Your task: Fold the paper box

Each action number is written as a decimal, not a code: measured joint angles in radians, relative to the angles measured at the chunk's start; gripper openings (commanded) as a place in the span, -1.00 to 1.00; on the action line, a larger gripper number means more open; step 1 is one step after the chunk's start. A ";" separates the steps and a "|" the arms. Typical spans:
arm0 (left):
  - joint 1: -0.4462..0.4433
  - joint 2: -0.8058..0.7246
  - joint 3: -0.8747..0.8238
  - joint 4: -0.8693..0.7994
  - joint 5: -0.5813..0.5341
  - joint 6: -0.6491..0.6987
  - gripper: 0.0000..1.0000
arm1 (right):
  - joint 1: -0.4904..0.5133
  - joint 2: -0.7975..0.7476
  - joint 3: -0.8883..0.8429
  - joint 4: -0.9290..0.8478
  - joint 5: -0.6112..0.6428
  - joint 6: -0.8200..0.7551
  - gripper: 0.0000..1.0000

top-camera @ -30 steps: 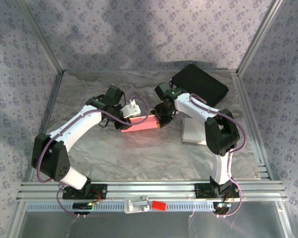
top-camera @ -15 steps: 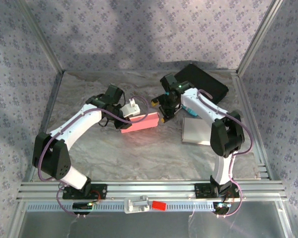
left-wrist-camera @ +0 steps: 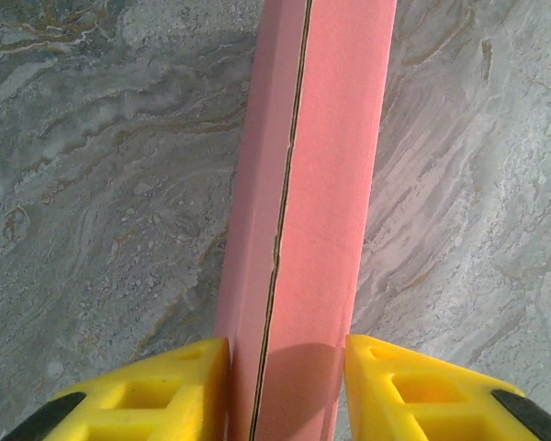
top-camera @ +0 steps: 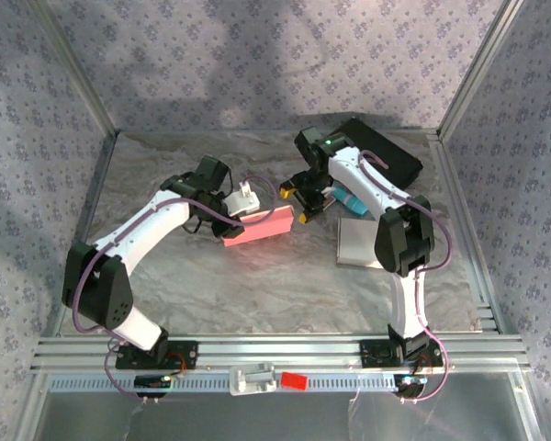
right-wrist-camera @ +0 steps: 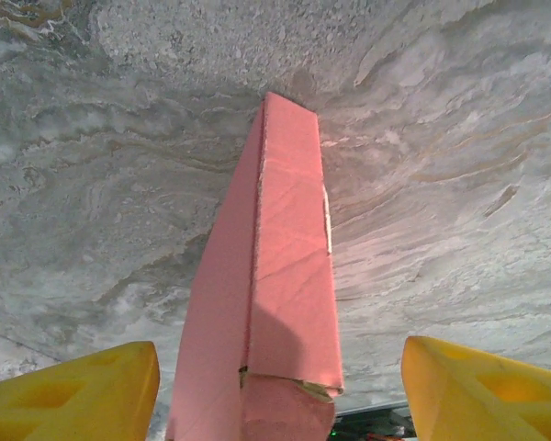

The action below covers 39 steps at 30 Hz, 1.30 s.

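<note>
The paper box (top-camera: 260,227) is a long pink carton held up above the crinkled grey table cover. My left gripper (top-camera: 241,213) holds its left end. In the left wrist view the yellow fingers (left-wrist-camera: 165,390) press both long sides of the paper box (left-wrist-camera: 317,184), and a seam runs along its top. My right gripper (top-camera: 294,206) hovers open just off the box's right end. Seen from the right wrist, its yellow fingertips (right-wrist-camera: 78,390) stand wide apart on either side of the paper box (right-wrist-camera: 289,276) without touching it, and the end flap (right-wrist-camera: 285,413) is tucked slightly unevenly.
A flat black case (top-camera: 369,154) lies at the back right. A white sheet (top-camera: 361,243) lies right of the box under the right arm, with a teal item (top-camera: 348,201) beside it. A red tag (top-camera: 294,380) sits on the front rail.
My right gripper has opened, let go of the box's right end and drawn back a little toward the far right. The left gripper has kept its hold.
</note>
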 measured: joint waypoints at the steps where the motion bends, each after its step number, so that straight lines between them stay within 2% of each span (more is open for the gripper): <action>1: 0.000 0.001 0.001 0.000 0.002 0.000 -0.27 | -0.002 -0.004 -0.004 -0.001 0.007 -0.021 0.48; 4: 0.000 0.004 0.004 0.000 0.006 0.000 -0.27 | -0.007 -0.045 -0.033 0.001 0.054 -0.124 0.33; 7: 0.000 0.010 0.008 -0.002 0.014 0.000 -0.26 | -0.008 -0.155 -0.132 0.086 0.130 -0.277 -0.02; 10: 0.007 0.018 0.017 -0.014 0.031 0.000 -0.25 | -0.012 -0.324 -0.309 0.252 0.150 -0.505 -0.21; 12: 0.016 0.028 0.029 -0.026 0.048 0.002 -0.25 | -0.017 -0.394 -0.357 0.306 0.134 -0.687 -0.35; 17: 0.030 0.040 0.050 -0.058 0.079 0.008 -0.25 | -0.018 -0.358 -0.293 0.329 0.045 -1.041 -0.44; 21: 0.030 0.051 0.067 -0.073 0.095 0.008 -0.25 | 0.010 -0.268 -0.214 0.281 0.038 -1.223 -0.44; 26: 0.030 0.069 0.073 -0.082 0.101 0.008 -0.28 | 0.036 -0.234 -0.204 0.240 0.064 -1.324 -0.34; 30: 0.030 0.074 0.073 -0.083 0.104 0.007 -0.30 | 0.045 -0.313 -0.327 0.300 0.080 -1.330 -0.20; 33: 0.027 0.074 0.073 -0.082 0.103 0.006 -0.31 | 0.051 -0.375 -0.410 0.333 0.091 -1.282 -0.16; 39: 0.027 0.074 0.073 -0.082 0.100 0.004 -0.31 | 0.058 -0.545 -0.664 0.512 0.108 -1.113 0.08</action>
